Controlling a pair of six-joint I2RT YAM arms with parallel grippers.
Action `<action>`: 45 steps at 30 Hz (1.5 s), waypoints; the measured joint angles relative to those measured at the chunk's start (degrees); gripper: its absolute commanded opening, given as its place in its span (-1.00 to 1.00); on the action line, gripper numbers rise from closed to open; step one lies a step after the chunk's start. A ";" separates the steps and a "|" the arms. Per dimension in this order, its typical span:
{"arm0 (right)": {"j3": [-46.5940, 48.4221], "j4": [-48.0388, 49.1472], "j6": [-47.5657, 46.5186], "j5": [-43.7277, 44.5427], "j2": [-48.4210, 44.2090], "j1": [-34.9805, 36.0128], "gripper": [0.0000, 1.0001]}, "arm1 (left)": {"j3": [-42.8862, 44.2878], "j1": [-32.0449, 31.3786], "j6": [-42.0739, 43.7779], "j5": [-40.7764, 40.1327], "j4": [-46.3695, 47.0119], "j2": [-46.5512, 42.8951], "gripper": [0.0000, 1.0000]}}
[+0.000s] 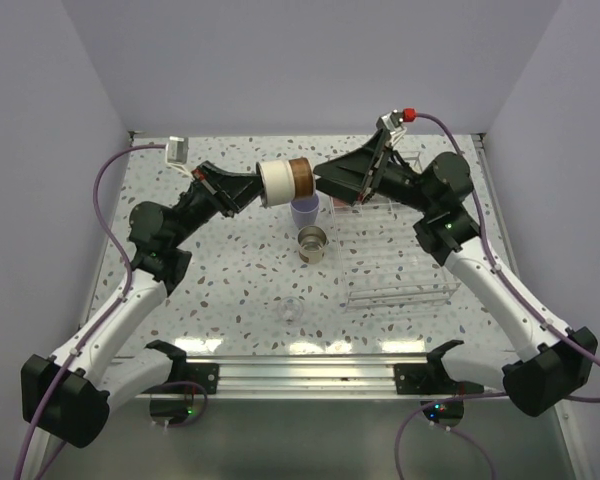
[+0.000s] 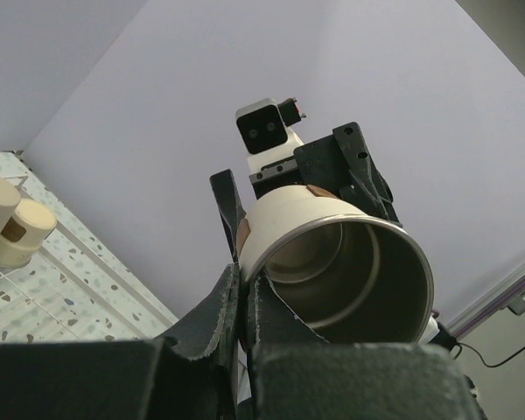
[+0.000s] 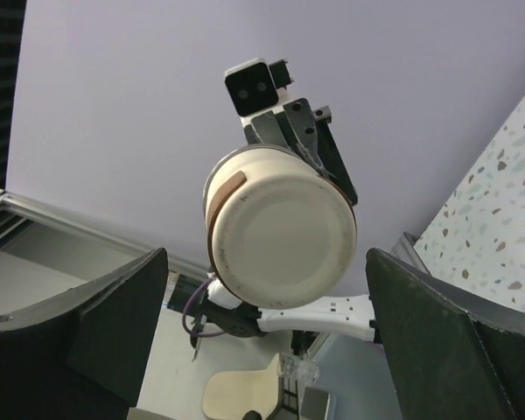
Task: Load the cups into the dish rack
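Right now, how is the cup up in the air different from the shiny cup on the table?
The held cup lies sideways, pinched by the left gripper; the table cup stands upright, mouth up. The held cup hangs in the air; the table cup sits free, ungripped. Both have shiny metal insides.

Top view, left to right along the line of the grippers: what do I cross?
In order: left gripper → beige cup it holds → open right gripper → dish rack. The lavender cup and steel-lined cup overlap the beige cup's span, so they are omitted.
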 measured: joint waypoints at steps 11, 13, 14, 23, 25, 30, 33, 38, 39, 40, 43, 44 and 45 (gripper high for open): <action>1.64 4.28 1.27 1.92 3.67 4.37 0.96 | 0.00 0.00 -1.57 0.42 3.30 0.70 -1.00; 1.64 4.35 1.27 2.03 4.11 5.01 0.97 | -0.09 0.00 -2.19 0.44 3.93 0.90 -1.00; 1.64 4.35 1.27 2.10 4.31 5.31 0.96 | -0.15 0.00 -2.36 0.46 4.26 0.98 -1.00; 1.66 4.81 1.25 3.23 4.85 6.03 0.94 | -0.26 0.02 -2.80 0.90 5.44 1.57 -1.00; 1.66 5.03 1.25 3.34 4.85 6.05 0.93 | -0.35 0.04 -2.80 1.07 5.44 1.62 -1.00; 1.49 6.25 1.14 4.04 4.85 6.14 0.46 | -0.42 0.04 -2.80 1.73 5.42 1.79 -1.00; 1.33 6.82 1.29 4.39 4.92 6.14 -0.27 | -0.44 0.04 -2.78 1.84 5.38 1.81 -1.00; 1.07 7.37 1.70 4.50 5.38 6.16 -0.95 | -0.46 0.17 -2.27 1.79 4.28 1.81 -1.00; 0.92 7.37 1.68 4.52 5.38 6.14 -1.00 | -0.46 0.22 -2.03 1.77 3.82 1.75 -1.00; 0.70 7.37 1.68 4.55 5.40 6.14 -1.00 | -0.46 0.26 -1.66 1.77 3.19 1.73 -0.95; 0.15 6.99 1.57 4.94 5.40 6.10 -1.00 | -0.20 0.39 -0.37 1.68 0.57 1.66 -0.65; 0.09 6.73 1.46 5.01 5.40 6.10 -1.00 | -0.11 0.44 0.00 1.64 -0.07 1.66 -0.56; 0.07 6.54 1.36 5.01 5.42 6.10 -1.00 | 0.09 0.50 0.72 1.62 -1.29 1.57 -0.44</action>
